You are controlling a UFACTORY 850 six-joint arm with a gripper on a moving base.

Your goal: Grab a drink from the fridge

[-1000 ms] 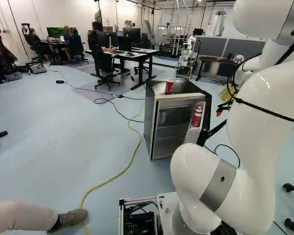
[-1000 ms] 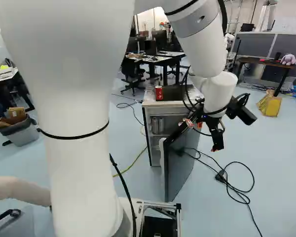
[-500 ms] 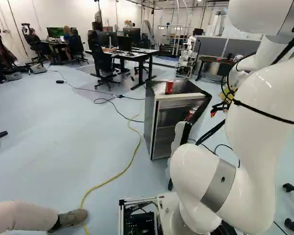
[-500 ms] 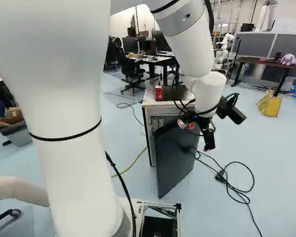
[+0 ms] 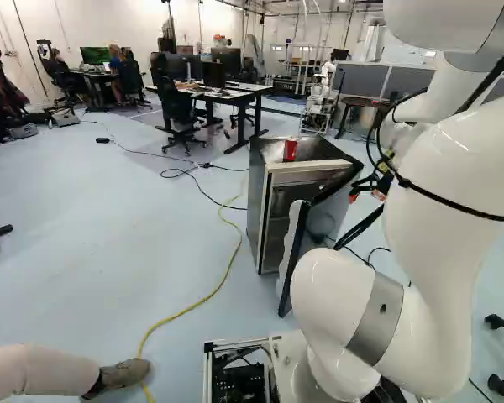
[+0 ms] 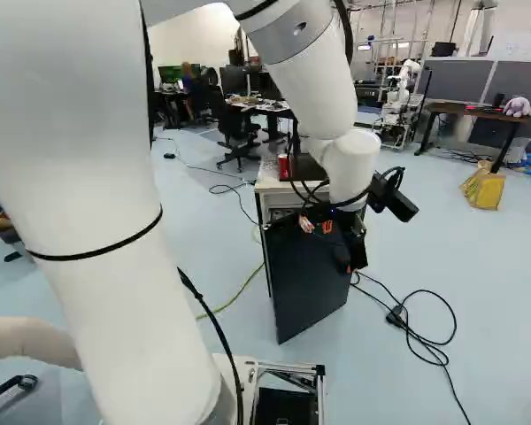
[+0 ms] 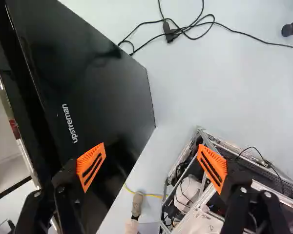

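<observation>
Red can [image 5: 290, 149] stands upright on the fridge [image 5: 256, 193], long axis vertical, the pincer [image 6: 334, 246] spread open, released.

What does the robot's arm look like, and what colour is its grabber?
The arm is white, smooth and rounded, with grey bands. Thin black straps go around it, and black cables run along it. The gripper is black, with two fingers and slotted orange pads.

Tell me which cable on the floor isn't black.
The yellow cable, curving from beside the fridge past the shoe; the other floor cables look black.
</observation>
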